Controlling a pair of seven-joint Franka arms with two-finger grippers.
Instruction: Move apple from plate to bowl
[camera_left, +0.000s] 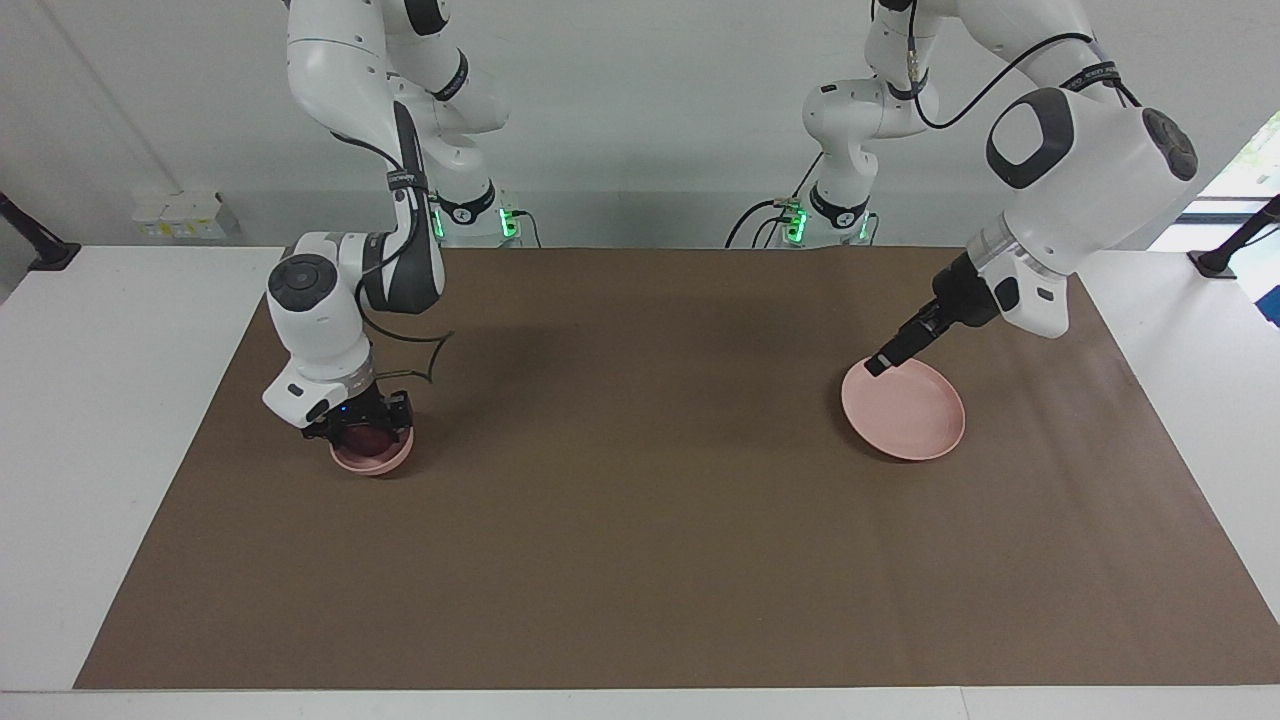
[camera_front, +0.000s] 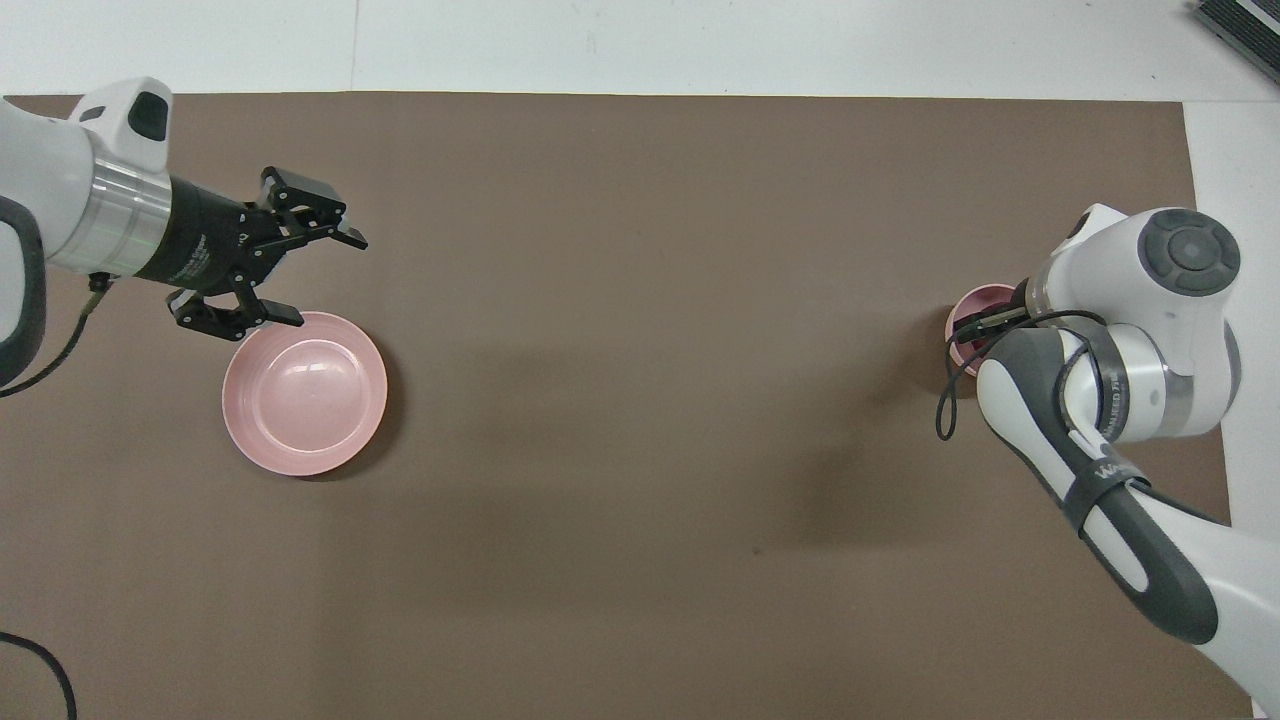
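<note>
Facing view: I see my right gripper (camera_left: 358, 432) lowered into the mouth of the bowl (camera_left: 372, 455), which sits toward the right arm's end of the brown mat (camera_left: 640, 560); its fingers are closed on the apple (camera_left: 366, 437), a dark red mass just above the bowl's floor, so I judge the fruit is held low to be released without a drop or bounce. The right arm folds sharply, its wrist pointing almost straight down over the bowl. The plate (camera_left: 905, 410) lies bare toward the left arm's end, well apart from the bowl, which fits the apple having left it. My left gripper (camera_left: 882, 362) hangs over the plate's rim nearest the robots, the forearm slanting down from a raised elbow; I take this arm to be waiting clear of the work. Overhead view: the left gripper (camera_front: 300, 270) shows its jaws spread wide with nothing between them, over the mat just beside the plate (camera_front: 304, 393). The right arm's wrist covers most of the bowl (camera_front: 972, 308), leaving a pink crescent of rim; the right gripper itself is hidden beneath the wrist here, so the apple cannot be made out in this view
</note>
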